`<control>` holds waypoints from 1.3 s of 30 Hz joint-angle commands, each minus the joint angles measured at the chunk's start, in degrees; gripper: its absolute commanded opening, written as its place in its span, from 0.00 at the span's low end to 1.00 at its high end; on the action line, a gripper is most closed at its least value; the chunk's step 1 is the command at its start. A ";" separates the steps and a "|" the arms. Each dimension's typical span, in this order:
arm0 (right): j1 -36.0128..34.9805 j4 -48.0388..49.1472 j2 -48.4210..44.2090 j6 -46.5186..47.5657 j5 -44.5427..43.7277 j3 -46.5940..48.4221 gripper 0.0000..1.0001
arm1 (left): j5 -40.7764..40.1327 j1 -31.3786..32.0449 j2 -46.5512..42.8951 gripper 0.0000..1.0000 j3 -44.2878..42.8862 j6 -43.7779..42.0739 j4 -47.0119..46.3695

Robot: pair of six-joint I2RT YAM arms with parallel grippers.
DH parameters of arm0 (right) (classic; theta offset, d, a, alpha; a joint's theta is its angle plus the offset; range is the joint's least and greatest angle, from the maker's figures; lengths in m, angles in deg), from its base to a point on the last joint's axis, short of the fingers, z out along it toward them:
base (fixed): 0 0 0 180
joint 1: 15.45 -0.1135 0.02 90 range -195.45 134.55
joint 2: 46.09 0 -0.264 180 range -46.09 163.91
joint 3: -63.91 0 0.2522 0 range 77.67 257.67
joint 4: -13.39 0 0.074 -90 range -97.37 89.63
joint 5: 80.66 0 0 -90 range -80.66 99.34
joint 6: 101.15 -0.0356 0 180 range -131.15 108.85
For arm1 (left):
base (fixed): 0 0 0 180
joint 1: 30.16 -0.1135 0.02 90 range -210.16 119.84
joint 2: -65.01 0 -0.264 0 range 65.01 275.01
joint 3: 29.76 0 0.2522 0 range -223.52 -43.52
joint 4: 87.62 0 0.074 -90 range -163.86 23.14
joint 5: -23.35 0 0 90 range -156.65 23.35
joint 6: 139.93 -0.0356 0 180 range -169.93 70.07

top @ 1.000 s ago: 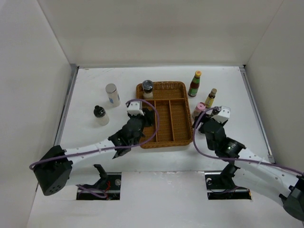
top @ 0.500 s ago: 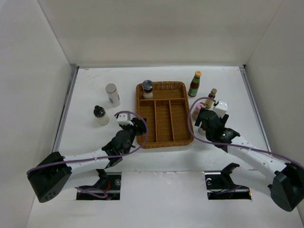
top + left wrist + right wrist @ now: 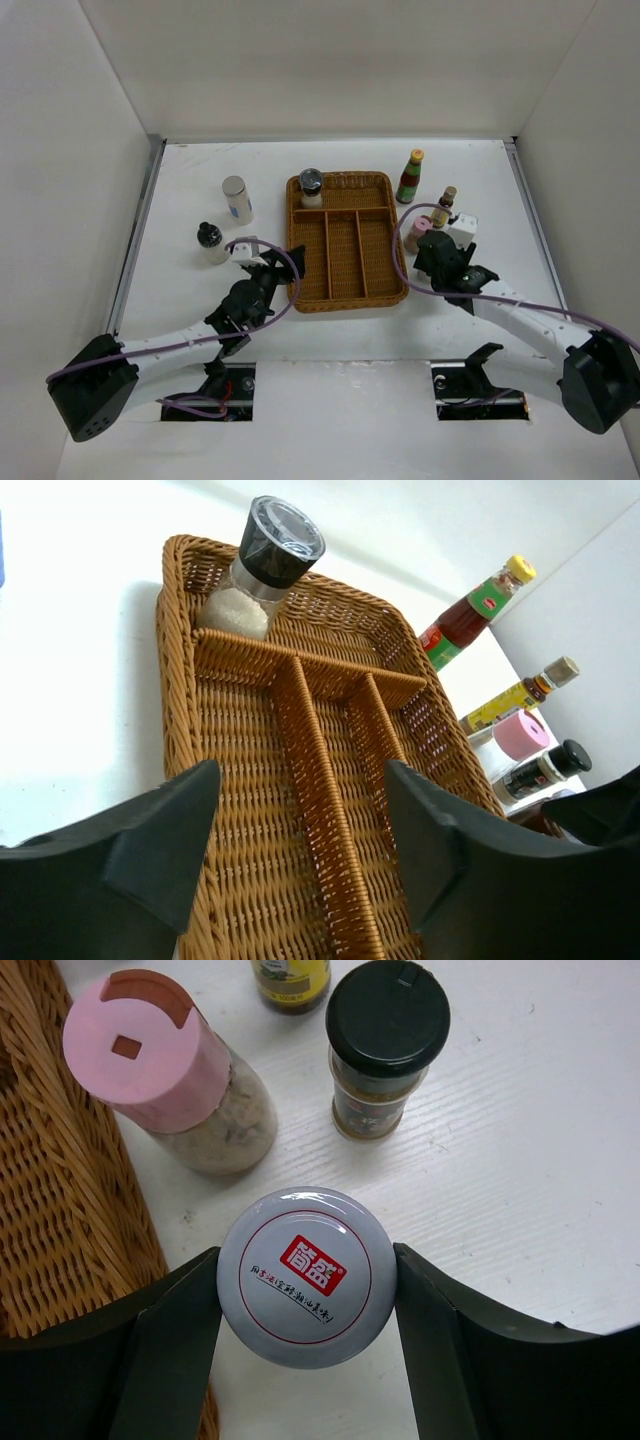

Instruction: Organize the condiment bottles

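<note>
My right gripper (image 3: 307, 1282) is shut on a grey-lidded jar with a red logo (image 3: 307, 1250), standing on the table right of the wicker tray (image 3: 345, 285). Beside it stand a pink-lidded jar (image 3: 160, 1070), a black-lidded jar (image 3: 385, 1045) and the brown yellow-labelled bottle (image 3: 443, 206). The green-labelled yellow-capped bottle (image 3: 410, 176) stands further back. A black-lidded grinder (image 3: 262, 570) stands in the tray's far left compartment. My left gripper (image 3: 300, 810) is open and empty at the tray's near left corner. The white cylinder with grey cap (image 3: 237, 199) and a small black-capped bottle (image 3: 210, 242) stand left of the tray.
The tray's three long compartments (image 3: 250, 780) hold nothing. White walls enclose the table at the back and on both sides. My right gripper (image 3: 437, 258) sits close against the tray's right rim.
My left gripper has drawn back from over the tray toward the near left. My right gripper has moved in among the bottles on the right and closed on the grey-lidded jar.
</note>
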 commanded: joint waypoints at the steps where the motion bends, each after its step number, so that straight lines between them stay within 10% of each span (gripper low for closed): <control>1: 0.07 -0.07 -4.16 0.31 -3.02 1.83 0.40 | 0.07 -0.81 -1.67 0.69 0.86 1.23 -3.56; 9: -8.97 -4.91 -11.58 3.46 -2.16 13.24 0.40 | -3.88 -1.78 -4.13 0.78 2.44 2.46 -3.21; 20: -3.64 25.23 24.96 16.91 17.60 38.98 0.39 | -3.71 -2.74 -2.29 0.78 2.27 2.55 -3.03; 27: -2.22 21.21 44.84 17.36 21.40 58.59 0.40 | -3.36 -2.39 -0.36 0.78 1.65 2.55 -3.21; 39: -2.66 15.84 54.44 16.65 15.86 63.01 0.55 | -3.18 -1.95 0.00 0.79 1.57 2.55 -3.47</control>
